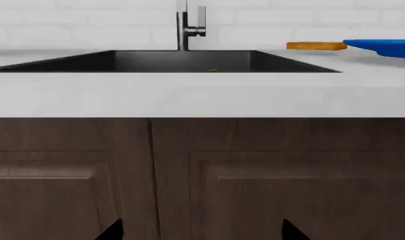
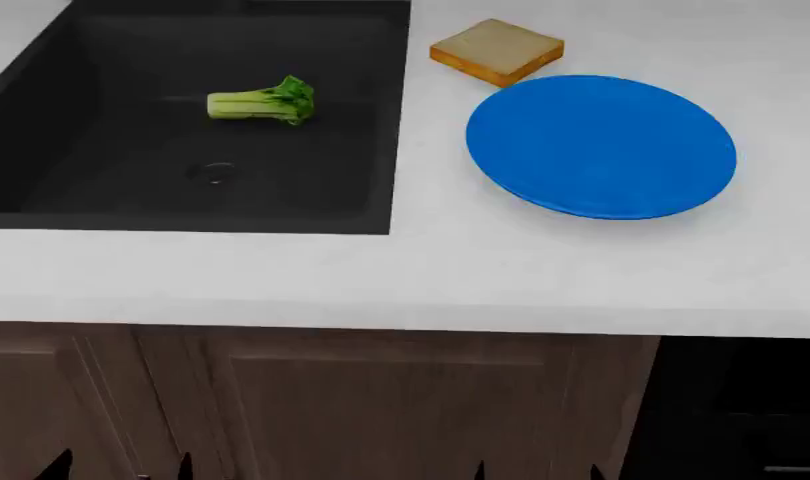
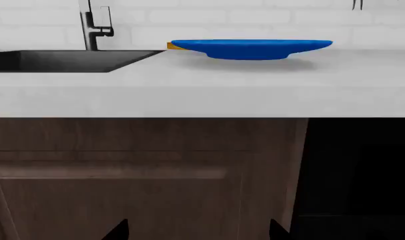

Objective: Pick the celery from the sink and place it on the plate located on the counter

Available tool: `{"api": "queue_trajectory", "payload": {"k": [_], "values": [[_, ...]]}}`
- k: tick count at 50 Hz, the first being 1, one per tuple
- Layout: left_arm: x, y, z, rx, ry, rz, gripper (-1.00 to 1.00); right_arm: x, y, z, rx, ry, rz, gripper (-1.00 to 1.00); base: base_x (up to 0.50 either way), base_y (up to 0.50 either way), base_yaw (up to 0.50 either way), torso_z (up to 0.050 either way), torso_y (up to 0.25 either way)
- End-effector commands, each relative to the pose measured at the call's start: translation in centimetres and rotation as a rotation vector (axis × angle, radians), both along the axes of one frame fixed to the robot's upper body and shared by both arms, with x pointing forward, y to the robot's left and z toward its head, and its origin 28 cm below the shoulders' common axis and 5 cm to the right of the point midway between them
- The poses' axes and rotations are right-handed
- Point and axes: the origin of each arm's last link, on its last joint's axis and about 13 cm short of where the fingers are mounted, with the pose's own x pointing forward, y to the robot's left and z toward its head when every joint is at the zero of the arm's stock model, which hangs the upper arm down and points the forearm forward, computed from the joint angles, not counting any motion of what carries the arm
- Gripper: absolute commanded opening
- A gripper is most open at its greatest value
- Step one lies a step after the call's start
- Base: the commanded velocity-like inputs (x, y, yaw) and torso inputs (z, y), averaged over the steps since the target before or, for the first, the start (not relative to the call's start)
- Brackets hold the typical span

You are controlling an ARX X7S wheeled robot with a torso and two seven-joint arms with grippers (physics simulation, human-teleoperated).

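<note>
From my head camera, the black rectangular sink [image 2: 58, 120] sits left in the white surface [image 2: 419, 270], the stubby green celery bunch [image 2: 261, 102] lying inside it. Right of it lies the round blue plate [image 2: 601, 145], with the square tan bread slice [image 2: 497, 50] just behind.

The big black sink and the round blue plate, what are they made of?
The big rectangular black sink looks like matte stone or coated metal: dull, without shine. The round flat blue plate looks like smooth plastic or glazed ceramic: one even colour. A render cannot settle either.
</note>
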Motion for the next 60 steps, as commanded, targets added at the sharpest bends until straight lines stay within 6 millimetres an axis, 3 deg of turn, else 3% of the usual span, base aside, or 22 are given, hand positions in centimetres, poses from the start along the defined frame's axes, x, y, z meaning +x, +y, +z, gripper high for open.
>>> {"api": "queue_trajectory", "payload": {"k": [1, 4, 12, 47, 52, 60], "values": [[0.0, 0.0, 0.0, 0.000, 0.000, 0.000, 1.00, 0.0, 0.0, 0.0, 0.000, 0.000, 0.000, 1.00, 0.00, 0.00, 0.00, 0.000, 0.000], [-0.2, -0.1, 0.5, -0.073, 0.069, -0.006, 1.00, -0.2, 0.0, 0.1, -0.001, 0.001, -0.006, 1.00, 0.00, 0.00, 0.00, 0.000, 0.000], [-0.7, 0.1, 0.8, -0.100, 0.033, -0.028, 1.00, -0.1, 0.2, -0.1, 0.001, 0.006, 0.001, 1.00, 0.00, 0.00, 0.00, 0.000, 0.000], [-1.6, 0.0, 2.3, -0.122, 0.033, -0.061, 1.00, -0.8, 0.2, 0.9, 0.029, -0.008, -0.001, 1.00, 0.00, 0.00, 0.00, 0.050, 0.045], [-1.4, 0.1, 3.3, -0.087, 0.052, -0.071, 1.00, -0.7, 0.1, 2.8, 0.014, -0.040, -0.002, 1.00, 0.00, 0.00, 0.00, 0.038, 0.026], [1.5, 1.2, 8.9, -0.084, 0.043, -0.091, 1.00, 0.6, -0.9, 8.5, -0.028, -0.097, -0.021, 1.00, 0.00, 0.00, 0.00, 0.000, 0.000]]}}
